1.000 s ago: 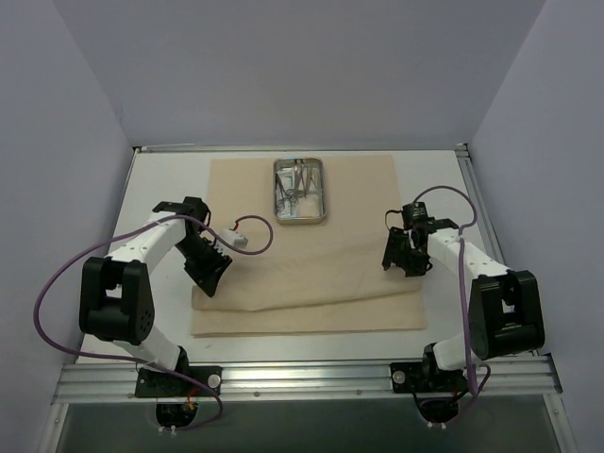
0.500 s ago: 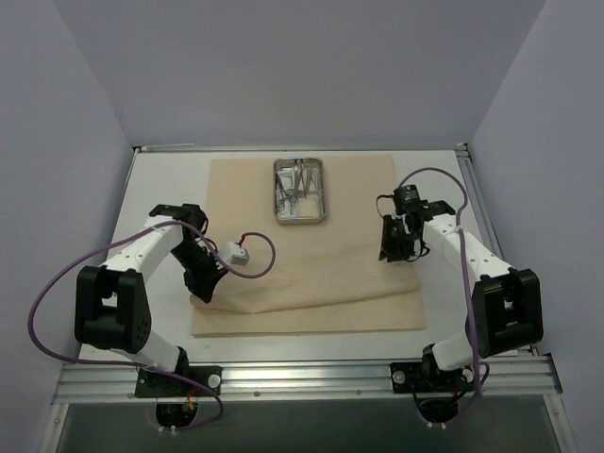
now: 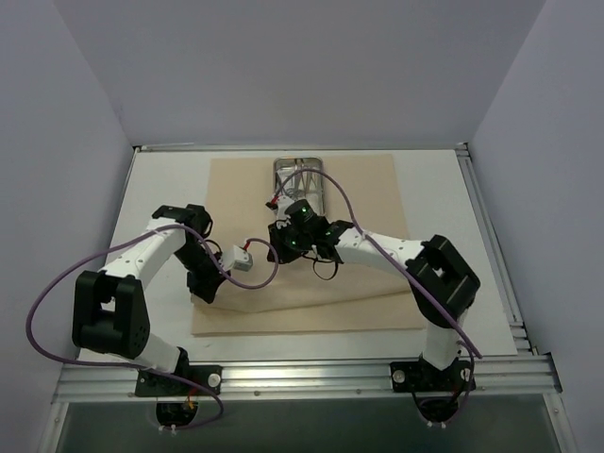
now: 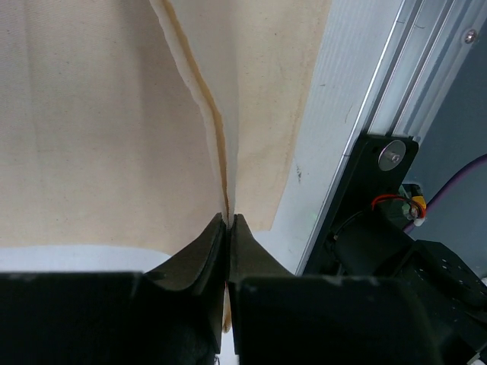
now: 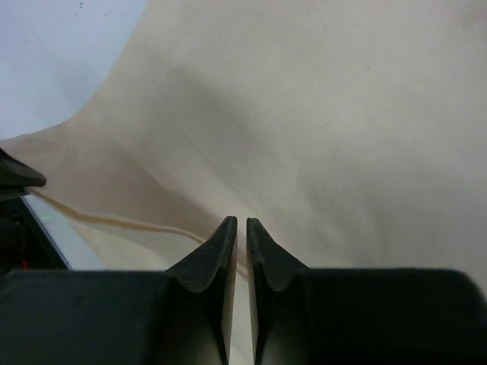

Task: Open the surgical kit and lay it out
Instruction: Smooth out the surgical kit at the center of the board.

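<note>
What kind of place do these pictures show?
Likely a robot lab test cell, not a clinic: plain walls box in a white table with a tan cloth, two cabled arms bolted to an aluminium rail.

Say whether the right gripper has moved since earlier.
Yes. The right gripper swung left, from the right edge of the cloth wrap to its middle, near the steel tray.

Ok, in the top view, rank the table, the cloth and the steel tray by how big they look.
1. table
2. cloth
3. tray, partly covered by the right arm, but clearly the smallest.
</note>
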Available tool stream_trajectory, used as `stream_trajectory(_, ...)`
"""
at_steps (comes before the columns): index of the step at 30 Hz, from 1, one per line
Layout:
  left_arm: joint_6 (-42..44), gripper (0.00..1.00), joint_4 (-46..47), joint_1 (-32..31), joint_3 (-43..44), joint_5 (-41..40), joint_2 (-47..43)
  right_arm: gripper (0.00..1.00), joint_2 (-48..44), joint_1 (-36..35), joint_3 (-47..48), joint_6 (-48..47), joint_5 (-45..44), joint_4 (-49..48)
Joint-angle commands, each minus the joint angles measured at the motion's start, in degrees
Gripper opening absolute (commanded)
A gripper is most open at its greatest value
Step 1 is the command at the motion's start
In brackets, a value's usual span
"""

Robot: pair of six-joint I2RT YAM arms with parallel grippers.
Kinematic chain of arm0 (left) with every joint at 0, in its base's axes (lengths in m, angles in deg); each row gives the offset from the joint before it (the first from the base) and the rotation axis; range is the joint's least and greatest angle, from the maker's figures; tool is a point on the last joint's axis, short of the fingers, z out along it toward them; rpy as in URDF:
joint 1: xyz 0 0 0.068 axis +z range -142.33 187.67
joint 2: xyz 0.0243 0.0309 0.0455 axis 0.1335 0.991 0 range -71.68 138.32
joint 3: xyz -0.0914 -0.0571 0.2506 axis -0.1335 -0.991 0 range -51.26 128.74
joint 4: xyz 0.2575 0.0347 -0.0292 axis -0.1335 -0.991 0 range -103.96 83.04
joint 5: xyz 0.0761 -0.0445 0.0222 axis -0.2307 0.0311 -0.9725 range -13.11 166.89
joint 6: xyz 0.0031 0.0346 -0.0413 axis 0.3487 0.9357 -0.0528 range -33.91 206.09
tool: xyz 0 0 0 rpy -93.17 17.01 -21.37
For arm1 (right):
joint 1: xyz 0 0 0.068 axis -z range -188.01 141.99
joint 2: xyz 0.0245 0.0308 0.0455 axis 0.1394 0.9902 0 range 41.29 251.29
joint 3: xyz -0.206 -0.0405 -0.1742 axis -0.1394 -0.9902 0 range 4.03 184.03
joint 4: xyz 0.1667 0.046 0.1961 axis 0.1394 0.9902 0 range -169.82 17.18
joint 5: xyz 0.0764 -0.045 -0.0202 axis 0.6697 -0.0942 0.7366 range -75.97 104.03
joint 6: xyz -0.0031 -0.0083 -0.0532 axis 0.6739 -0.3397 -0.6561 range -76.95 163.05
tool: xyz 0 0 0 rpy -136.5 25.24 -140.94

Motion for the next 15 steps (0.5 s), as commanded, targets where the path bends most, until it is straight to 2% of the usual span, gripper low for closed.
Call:
stream_trajectory(1, 1.9, 0.1, -11.2, -0.3, 0.1, 1.1, -2.6, 0.04, 7.0, 0.1, 5.1, 0.6, 2.5, -10.1)
stream_trajectory(4, 1.5, 0.08, -11.3, -0.2, 0.3, 1.2, -3.1, 0.0, 12.7, -1.5, 8.0, -0.8, 4.6, -10.1)
stream_trajectory(8, 1.3, 0.06, -11.1, -0.2, -0.6, 0.6, -3.7, 0.0, 17.4, -3.3, 11.7, -4.8, 7.9, -5.0)
stream_trajectory(11, 1.1, 0.05, -10.1, 0.0, -1.7, -0.3, -3.8, 0.0, 17.0, -3.6, 9.7, -7.4, 12.6, -1.3)
stream_trajectory(15, 1.4, 0.04, -9.9, 0.3, -1.8, -1.0, -4.0, 0.0, 13.9, -3.5, 5.1, -10.4, 13.7, 4.4)
